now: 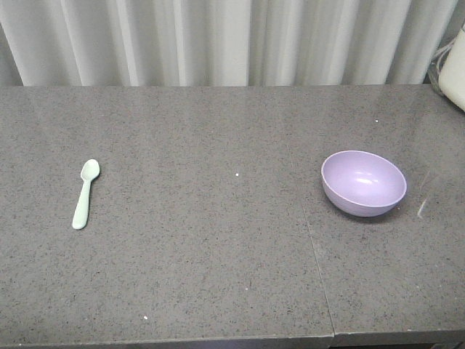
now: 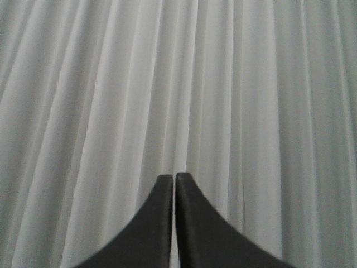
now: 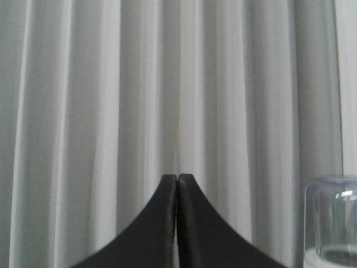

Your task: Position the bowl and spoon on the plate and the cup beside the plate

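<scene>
- The spoon [image 1: 86, 193] lies flat on the left of the desk [image 1: 218, 254], and the bowl [image 1: 363, 183] sits upright well apart on the right. No plate or cup in any view.
- Left tool [image 2: 174, 177] and right tool [image 3: 177, 177] are both pinched closed on nothing, facing the curtain [image 2: 111, 84].
- Risk imo: the spoon's thin and flat, so a shallow grab probably just shoves it. The smooth bowl could slip from a rim pinch.

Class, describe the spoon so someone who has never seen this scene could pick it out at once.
Start at the grey speckled table in front of the white curtain. On its left half in the front view, far from the purple bowl on the right, lies the spoon. Unlike the round bowl, it is long, thin and pale mint green.
</scene>
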Tool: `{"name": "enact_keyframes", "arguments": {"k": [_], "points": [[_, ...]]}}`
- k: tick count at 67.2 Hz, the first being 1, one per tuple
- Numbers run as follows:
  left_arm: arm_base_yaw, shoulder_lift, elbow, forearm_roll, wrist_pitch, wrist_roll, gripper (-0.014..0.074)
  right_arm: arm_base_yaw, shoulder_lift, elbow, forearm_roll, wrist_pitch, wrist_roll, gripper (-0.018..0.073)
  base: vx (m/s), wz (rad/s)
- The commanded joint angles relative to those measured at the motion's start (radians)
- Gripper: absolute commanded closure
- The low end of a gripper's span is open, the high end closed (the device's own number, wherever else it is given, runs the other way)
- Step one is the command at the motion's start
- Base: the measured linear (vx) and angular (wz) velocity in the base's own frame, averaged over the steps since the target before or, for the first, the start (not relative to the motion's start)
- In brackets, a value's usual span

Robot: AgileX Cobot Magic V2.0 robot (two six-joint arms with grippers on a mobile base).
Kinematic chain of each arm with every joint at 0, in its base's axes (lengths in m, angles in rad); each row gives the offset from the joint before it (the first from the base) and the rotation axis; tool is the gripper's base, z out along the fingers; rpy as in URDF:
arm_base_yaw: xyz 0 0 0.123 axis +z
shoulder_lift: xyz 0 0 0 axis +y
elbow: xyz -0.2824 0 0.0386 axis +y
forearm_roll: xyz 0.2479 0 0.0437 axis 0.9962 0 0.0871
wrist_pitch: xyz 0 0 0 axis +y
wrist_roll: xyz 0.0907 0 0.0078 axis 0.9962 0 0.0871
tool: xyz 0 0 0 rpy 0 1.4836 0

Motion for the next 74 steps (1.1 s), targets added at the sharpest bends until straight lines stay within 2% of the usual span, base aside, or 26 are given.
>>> {"name": "enact_keyframes", "arguments": {"k": [1, 17, 32, 38, 44, 47, 52, 58, 64, 74], "points": [[-0.006, 0.131, -0.105, 0.000, 0.082, -0.005, 0.0603, 0.001, 0.135, -0.127, -0.021, 0.089, -0.011, 0.0570, 0.00, 0.00], [-0.007, 0.280, -0.117, 0.000, 0.024, -0.005, 0.0603, 0.001, 0.293, -0.154, -0.021, 0.096, -0.012, 0.0569, 0.00, 0.00], [-0.007, 0.284, -0.117, 0.001, 0.096, -0.002, 0.0584, 0.001, 0.325, -0.154, -0.027, 0.122, -0.012, 0.0550, 0.00, 0.00], [-0.007, 0.288, -0.133, 0.001, 0.151, 0.012, 0.0532, 0.001, 0.325, -0.154, -0.082, 0.124, -0.022, 0.0478, 0.00, 0.00], [-0.008, 0.321, -0.199, 0.004, 0.286, 0.074, 0.0437, 0.001, 0.325, -0.154, -0.101, 0.124, -0.017, 0.0332, 0.00, 0.00], [-0.008, 0.347, -0.237, 0.000, 0.346, 0.099, 0.0364, 0.001, 0.325, -0.157, -0.098, 0.139, -0.007, 0.0226, 0.00, 0.00], [-0.008, 0.389, -0.296, -0.001, 0.410, 0.089, 0.0224, 0.001, 0.325, -0.164, -0.101, 0.184, -0.007, 0.0051, 0.00, 0.00], [-0.008, 0.427, -0.356, -0.028, 0.486, 0.084, 0.0085, 0.001, 0.325, -0.167, -0.111, 0.225, -0.007, -0.0092, 0.00, 0.00], [-0.008, 0.477, -0.424, -0.087, 0.580, 0.080, 0.0023, 0.001, 0.325, -0.167, -0.107, 0.227, -0.008, -0.0130, 0.00, 0.00], [-0.008, 0.580, -0.543, -0.086, 0.730, 0.083, 0.0020, 0.001, 0.344, -0.171, -0.108, 0.212, -0.008, -0.0107, 0.00, 0.00]]}}
